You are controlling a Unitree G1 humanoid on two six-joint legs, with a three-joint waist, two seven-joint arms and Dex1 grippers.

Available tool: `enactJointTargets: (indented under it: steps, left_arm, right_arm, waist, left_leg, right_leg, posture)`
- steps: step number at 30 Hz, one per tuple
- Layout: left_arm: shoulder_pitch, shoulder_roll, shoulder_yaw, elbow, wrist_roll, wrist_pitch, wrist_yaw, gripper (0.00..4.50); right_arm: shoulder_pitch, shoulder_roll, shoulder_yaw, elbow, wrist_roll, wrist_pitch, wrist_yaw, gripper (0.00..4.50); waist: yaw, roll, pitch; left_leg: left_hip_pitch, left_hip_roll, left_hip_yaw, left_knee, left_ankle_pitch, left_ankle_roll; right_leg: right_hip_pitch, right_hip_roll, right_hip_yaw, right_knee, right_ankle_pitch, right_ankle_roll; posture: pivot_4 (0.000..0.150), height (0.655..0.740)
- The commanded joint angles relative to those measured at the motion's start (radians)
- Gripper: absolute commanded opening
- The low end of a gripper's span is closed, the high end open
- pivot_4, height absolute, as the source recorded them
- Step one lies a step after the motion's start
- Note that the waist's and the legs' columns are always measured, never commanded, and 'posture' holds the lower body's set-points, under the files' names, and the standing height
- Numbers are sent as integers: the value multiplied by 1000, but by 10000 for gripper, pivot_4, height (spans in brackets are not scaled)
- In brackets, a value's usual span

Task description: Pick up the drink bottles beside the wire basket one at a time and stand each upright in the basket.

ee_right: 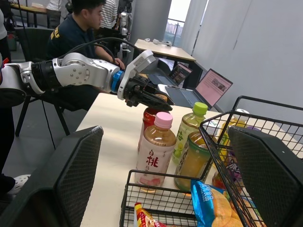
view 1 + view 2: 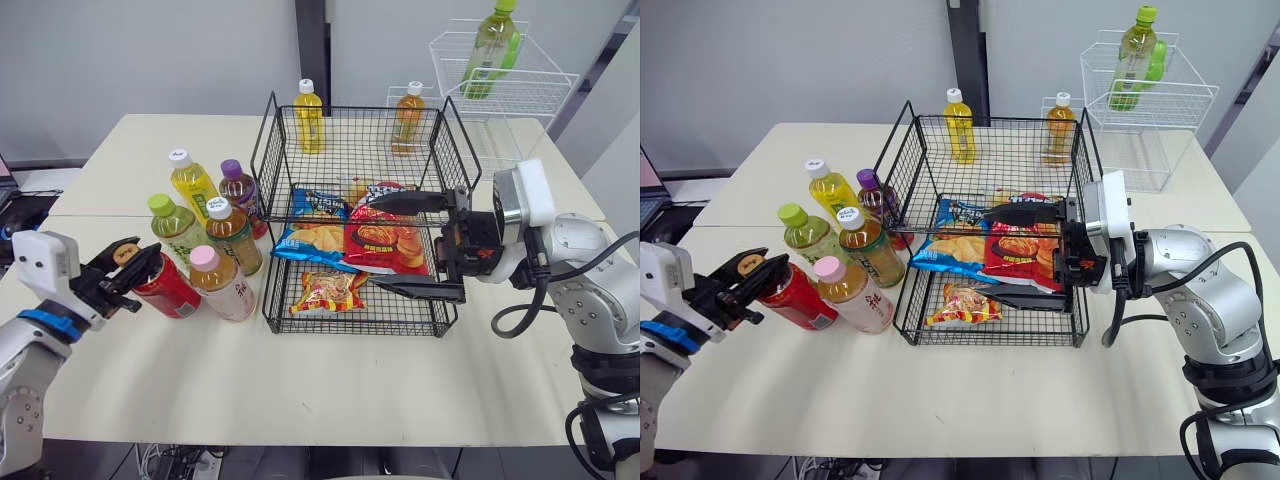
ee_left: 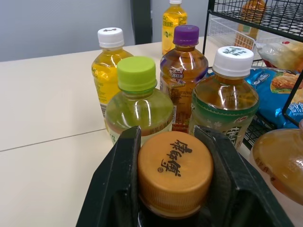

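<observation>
Cream bench [image 2: 300, 390] carries the lot. Black wire basket [image 2: 350, 331]: the right jaws are spread wide at its right side, with a red snack bag [image 2: 380, 245] and a blue snack bag [image 2: 312, 240] lying in front of them. Red-labelled bottle [image 2: 168, 287], tilted, outside the basket, with the left jaws pinching its orange cap [image 3: 175, 172]. Pink-capped bottle [image 2: 222, 283] and green-capped bottle [image 2: 175, 225] stand upright just beyond the left jaws.
</observation>
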State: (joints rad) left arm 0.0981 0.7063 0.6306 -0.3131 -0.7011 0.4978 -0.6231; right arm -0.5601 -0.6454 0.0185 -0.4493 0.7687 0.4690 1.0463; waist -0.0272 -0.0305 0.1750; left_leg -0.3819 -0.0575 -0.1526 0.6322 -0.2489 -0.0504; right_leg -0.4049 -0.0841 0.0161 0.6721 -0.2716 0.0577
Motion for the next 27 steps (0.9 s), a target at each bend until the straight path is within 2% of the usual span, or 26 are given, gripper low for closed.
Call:
enactJointTargets:
  steps: [1, 6, 10, 15, 19, 22, 24, 27]
  left_arm:
    - [-32, 69, 99, -69, -76, 28, -18, 13735]
    - [-58, 202, 186, -56, -179, 144, -77, 13735]
    - [-119, 369, 295, 33, -303, 289, -165, 13735]
    - [-250, 545, 298, 174, -380, 413, -254, 13735]
    - [-421, 648, 191, 289, -400, 417, -299, 13735]
    - [-609, 675, 45, 358, -393, 374, -300, 13735]
    - [-761, 671, -72, 392, -382, 365, -312, 13735]
    - [-1006, 601, -235, 443, -338, 357, -309, 13735]
  right_arm:
    - [-8, 11, -22, -15, 8, -21, 7, 45000]
    - [-18, 30, -14, 6, -4, -31, 14, 45000]
    - [-29, 46, -14, 18, -10, -36, 6, 45000]
    - [-26, 58, -22, 16, -9, -31, -16, 45000]
    - [-17, 54, -32, -3, -6, -25, -33, 45000]
    - [-12, 50, -41, -18, -6, -18, -63, 45000]
    - [-2, 50, -50, -40, -10, -8, -105, 45000]
    - [25, 60, -74, -92, -14, 13, -206, 45000]
  waist:
    - [0, -3, 2]
    - [-1, -4, 3]
    - [-3, -3, 4]
    - [-6, -2, 6]
    - [-4, -2, 7]
    - [-3, -1, 7]
    - [-3, -1, 7]
    - [-2, -2, 7]
  left_leg:
    - [0, 0, 0, 0, 0, 0]
    - [-1, 1, -2, 0, 0, 0]
    - [0, 1, -1, -1, 0, 0]
    - [0, 0, -1, -2, 0, 0]
    - [0, 0, -1, -2, 0, 0]
    - [0, -1, -2, -3, 0, 0]
    - [0, 0, -3, -3, 0, -1]
    - [-1, 0, -4, -2, 0, -1]
  right_leg:
    - [0, 0, 0, 0, 0, 0]
    - [0, 1, -1, 0, 0, 0]
    - [0, 2, -1, -1, 0, 0]
    - [-1, 3, -1, -1, 0, 0]
    - [-1, 5, -1, -1, 0, 0]
    - [-1, 7, -1, -2, 0, 0]
    - [-1, 9, -1, -2, 0, -1]
    - [-1, 9, -1, -2, 1, -1]
  posture:
    - [1500, 7400]
    - [1500, 7400]
    - [1500, 7400]
    - [1500, 7400]
    - [1500, 7400]
    - [1500, 7400]
    - [1500, 7400]
    - [1500, 7400]
